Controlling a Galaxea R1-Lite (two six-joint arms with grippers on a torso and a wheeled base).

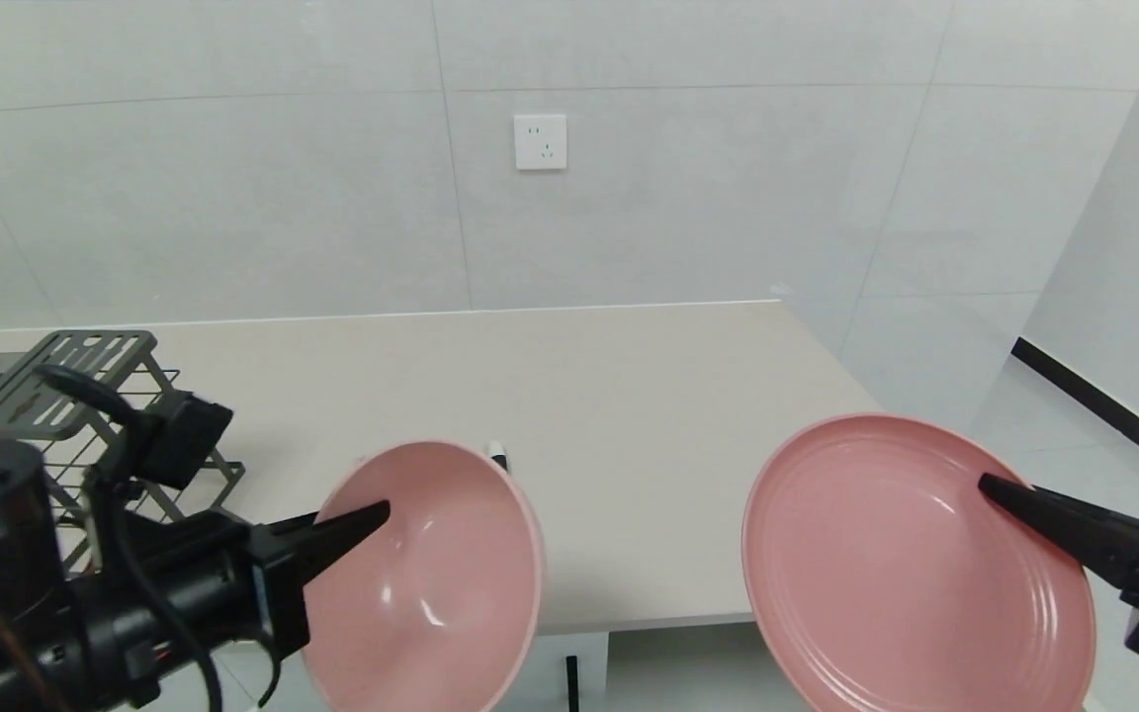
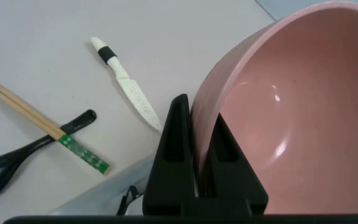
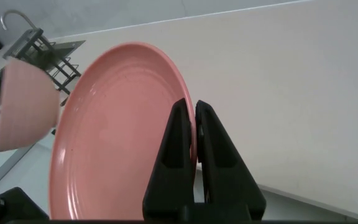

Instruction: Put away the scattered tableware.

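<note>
My left gripper [image 1: 372,514] is shut on the rim of a pink bowl [image 1: 441,583], held tilted above the table's front edge; the left wrist view shows its jaws pinching the bowl wall [image 2: 278,124]. My right gripper [image 1: 990,485] is shut on the rim of a pink plate [image 1: 886,574], held on edge beyond the table's front right corner. The right wrist view shows the plate [image 3: 117,130] clamped between the fingers [image 3: 178,137], with the bowl [image 3: 27,102] farther off. On the table under the bowl lie a white knife [image 2: 126,84], a pair of chopsticks [image 2: 36,118] and a black spoon [image 2: 23,155].
A dark wire dish rack [image 1: 85,396] stands at the table's left side, with a sink faucet [image 3: 17,18] behind it. The beige table [image 1: 609,396] runs back to a tiled wall. Floor lies to the right of the table.
</note>
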